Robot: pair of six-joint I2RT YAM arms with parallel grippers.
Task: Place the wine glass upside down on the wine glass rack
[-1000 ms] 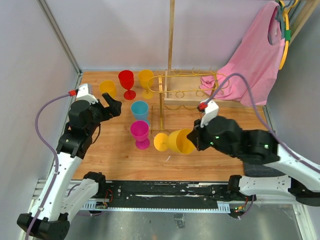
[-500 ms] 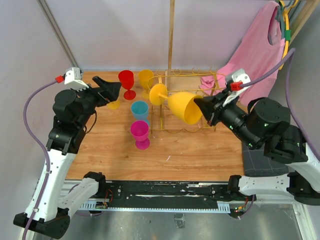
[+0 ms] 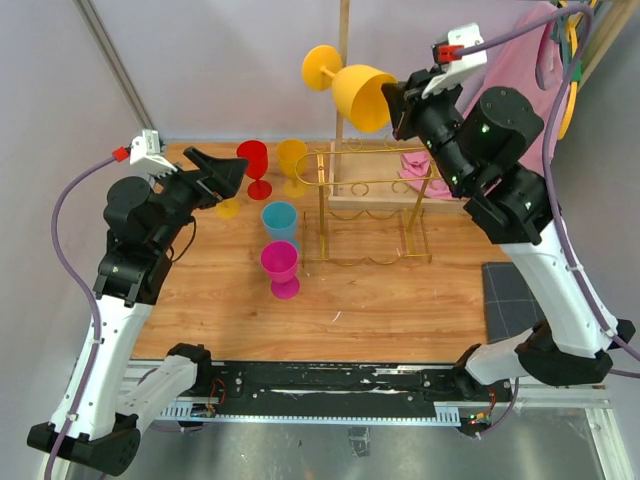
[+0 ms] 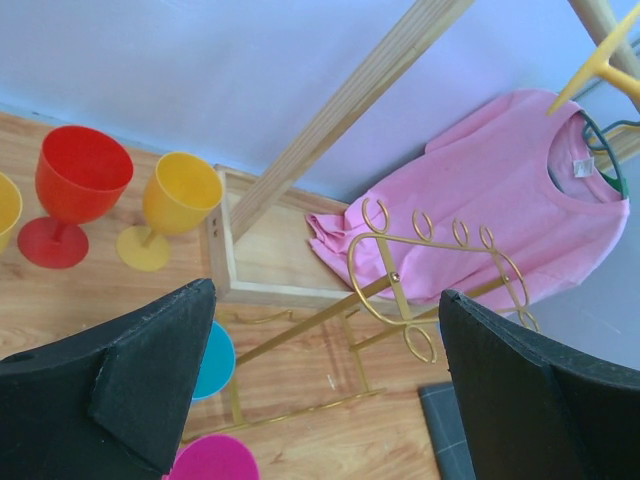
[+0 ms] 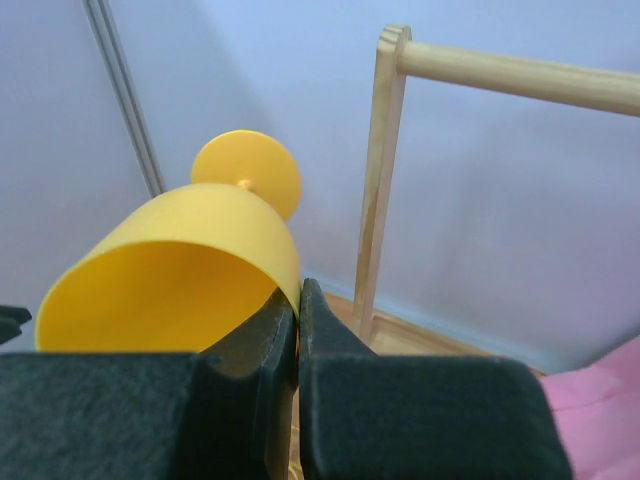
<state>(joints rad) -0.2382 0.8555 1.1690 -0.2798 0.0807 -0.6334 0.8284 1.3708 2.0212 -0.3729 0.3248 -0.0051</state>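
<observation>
Right wrist: right pincer (image 5: 298, 305) pinching wine glass (image 5: 170, 285) rim, apparently; left pincer (image 4: 325, 298) spread wide

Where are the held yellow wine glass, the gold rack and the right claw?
yellow wine glass (image 3: 362, 97), top view, side of its bowl.
gold rack (image 3: 322, 220), top view, left upright leg.
right claw (image 5: 298, 295), right wrist view, between its fingertips.

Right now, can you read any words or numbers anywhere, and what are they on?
No text can be read anywhere.
White tag inside the collar of the pink shirt: print too small and blurred to read.
Yellow wine glass and wine glass rack: no writing shows.
</observation>
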